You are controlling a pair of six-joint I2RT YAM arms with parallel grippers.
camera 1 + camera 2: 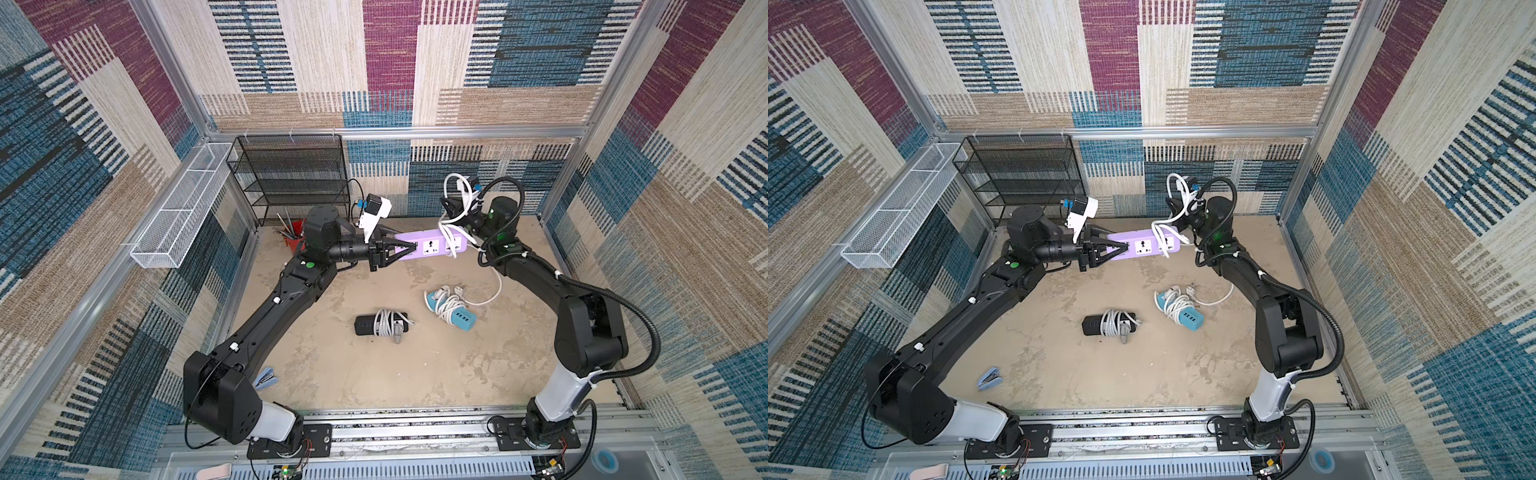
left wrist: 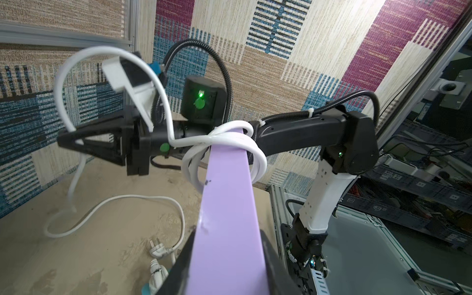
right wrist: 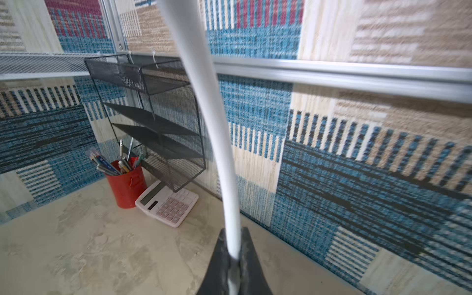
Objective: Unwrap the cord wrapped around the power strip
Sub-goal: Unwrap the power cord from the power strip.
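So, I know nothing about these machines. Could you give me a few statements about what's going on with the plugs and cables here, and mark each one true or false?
1. The left gripper is clamped on one end of the purple power strip. True.
2. The white cord is fully off that strip. False: loops of it circle the strip's far end.
3. The right gripper pinches the white cord. True.
4. The black power strip on the table is unwrapped. False: a pale cord is wound around the black power strip.
5. A calculator lies beside the red cup. True.
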